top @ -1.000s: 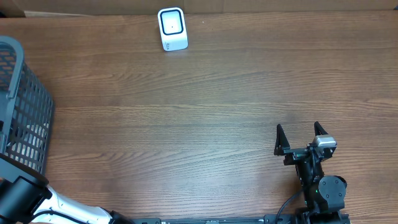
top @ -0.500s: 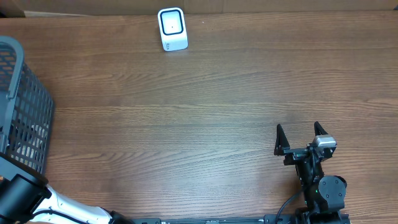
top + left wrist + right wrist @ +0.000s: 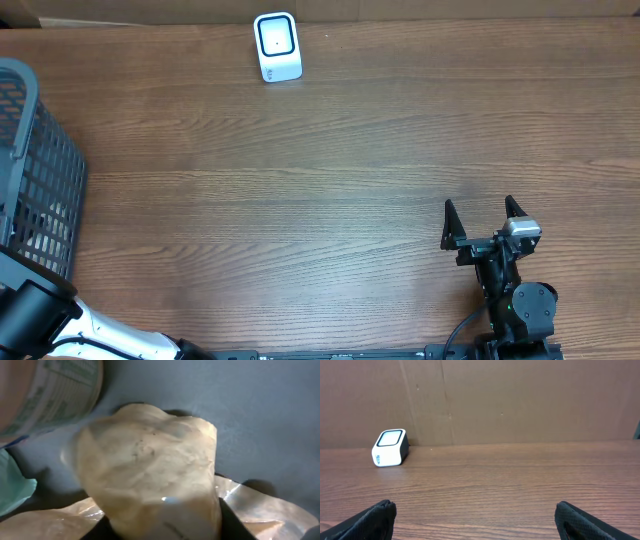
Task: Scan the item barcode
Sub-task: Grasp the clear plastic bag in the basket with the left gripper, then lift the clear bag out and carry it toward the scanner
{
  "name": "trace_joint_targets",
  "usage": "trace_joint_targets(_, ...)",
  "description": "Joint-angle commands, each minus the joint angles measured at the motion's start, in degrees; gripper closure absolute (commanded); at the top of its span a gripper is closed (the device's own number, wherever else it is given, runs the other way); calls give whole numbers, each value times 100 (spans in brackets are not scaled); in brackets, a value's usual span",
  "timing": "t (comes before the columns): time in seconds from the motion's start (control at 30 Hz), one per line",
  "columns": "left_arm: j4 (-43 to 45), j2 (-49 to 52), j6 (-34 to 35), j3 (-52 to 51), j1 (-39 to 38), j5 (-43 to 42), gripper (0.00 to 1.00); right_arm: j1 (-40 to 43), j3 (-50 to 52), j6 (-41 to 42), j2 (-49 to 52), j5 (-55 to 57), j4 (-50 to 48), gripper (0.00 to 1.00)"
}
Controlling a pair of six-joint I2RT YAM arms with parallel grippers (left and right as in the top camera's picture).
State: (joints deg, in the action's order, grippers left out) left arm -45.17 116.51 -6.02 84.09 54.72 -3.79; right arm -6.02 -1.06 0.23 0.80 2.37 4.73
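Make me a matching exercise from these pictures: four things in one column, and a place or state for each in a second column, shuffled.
Things:
1. barcode scanner
2. mesh basket
3. right gripper
4. pale pouch

Places or states:
A. open, at the near right of the table
B. close up in the left wrist view, against a grey surface
C. at the table's far edge
D. at the table's left edge

Pairs: 1-C, 2-D, 3-A, 4-B.
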Motion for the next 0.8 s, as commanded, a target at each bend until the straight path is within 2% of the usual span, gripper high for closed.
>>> trace_joint_targets(0.0, -173, 476, 28, -105, -15, -37, 81, 15, 57, -9, -39, 52, -20, 0)
trace_joint_targets(0.2, -691, 474, 48, 496, -17, -116, 95, 15, 57, -9, -39, 52, -20, 0)
trace_joint_targets(0.47, -1751, 470, 140, 1821, -17, -280, 96, 15, 57, -9, -39, 52, -20, 0)
trace_joint_targets(0.77, -2752, 450, 181, 3646, -166, -1191, 96, 15, 57, -9, -39, 52, -20, 0)
